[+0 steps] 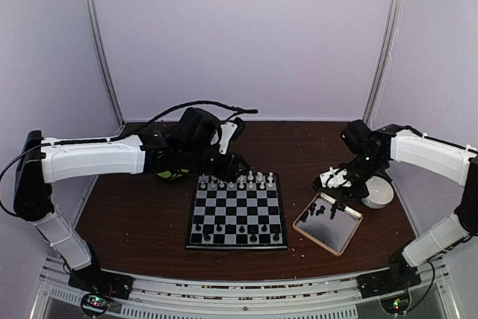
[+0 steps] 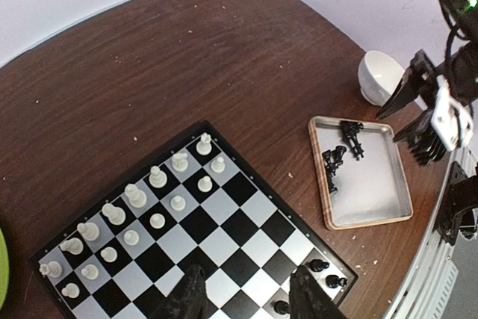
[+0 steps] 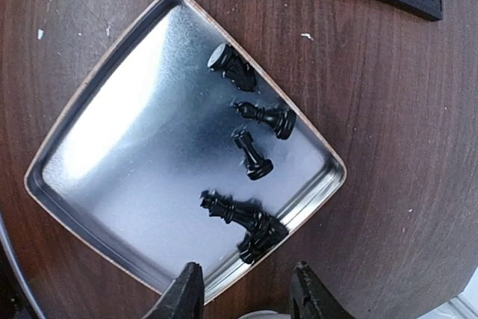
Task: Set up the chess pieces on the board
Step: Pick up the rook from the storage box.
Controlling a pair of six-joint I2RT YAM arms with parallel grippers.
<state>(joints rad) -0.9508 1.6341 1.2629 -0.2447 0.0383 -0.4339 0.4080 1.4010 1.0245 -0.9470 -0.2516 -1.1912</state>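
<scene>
Black pieces (image 2: pixel 319 265) sparse on the board's (image 1: pixel 237 211) near rows; others lie in the tray (image 3: pixel 134 147) off its right edge, so the right gripper (image 3: pixel 243 296) hangs there, jaws parted, empty; white pieces (image 2: pixel 134 196) fill far rows; left gripper (image 2: pixel 246 293) parted, empty.

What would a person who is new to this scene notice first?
The board sits in the middle of the table, with white chess pieces standing in two neat rows along its far edge. To its right, a shiny metal tray holds a few black pieces lying on their sides, with the right gripper above it.
</scene>
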